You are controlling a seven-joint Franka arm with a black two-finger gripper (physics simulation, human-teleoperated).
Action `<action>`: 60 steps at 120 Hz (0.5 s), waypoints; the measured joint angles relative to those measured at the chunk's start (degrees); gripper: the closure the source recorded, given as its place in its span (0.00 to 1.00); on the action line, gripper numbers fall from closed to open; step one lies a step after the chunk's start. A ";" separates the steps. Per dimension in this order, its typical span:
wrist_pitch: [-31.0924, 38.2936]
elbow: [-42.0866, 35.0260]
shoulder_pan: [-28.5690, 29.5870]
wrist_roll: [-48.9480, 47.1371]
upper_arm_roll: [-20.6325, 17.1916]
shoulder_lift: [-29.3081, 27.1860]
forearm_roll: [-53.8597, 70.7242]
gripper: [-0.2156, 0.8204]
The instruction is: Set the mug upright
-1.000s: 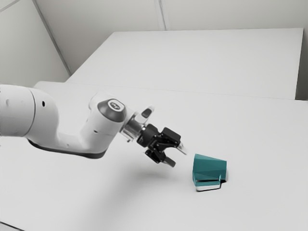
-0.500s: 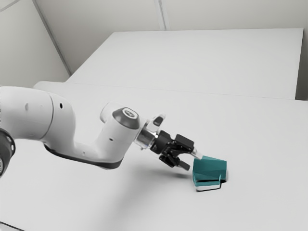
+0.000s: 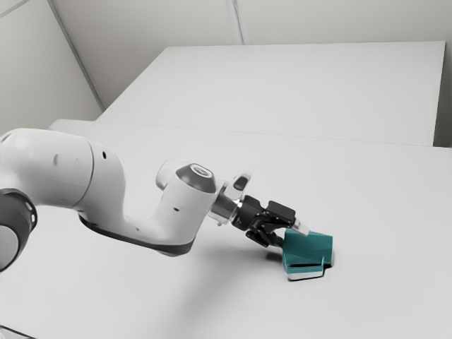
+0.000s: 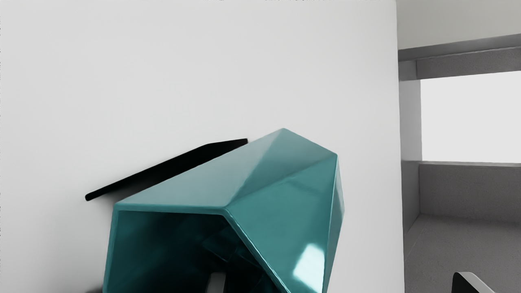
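Here, my pincer [image 3: 290,235] is open at the teal mug [image 3: 308,248], which lies sideways on the white counter [image 3: 381,212], its side between the spread fingers; beyond rises a pale wall [image 3: 318,18].

In the exterior view, the mug [image 3: 309,247] hides the tip of one of my fingers [image 3: 277,241]. In my wrist view, the picture's edge cuts off both fingers and part of the mug's mouth, and its inside is too dark for me to read. Well apart from the mug, the exterior view's edge crops my arm [image 3: 53,166]
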 joint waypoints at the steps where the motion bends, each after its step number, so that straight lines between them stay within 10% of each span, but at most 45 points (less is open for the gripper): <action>1: 0.03 0.01 -0.01 0.12 0.00 0.04 -0.09 0.21; 60: 0.71 0.18 -0.76 5.01 -0.14 1.18 -2.03 0.50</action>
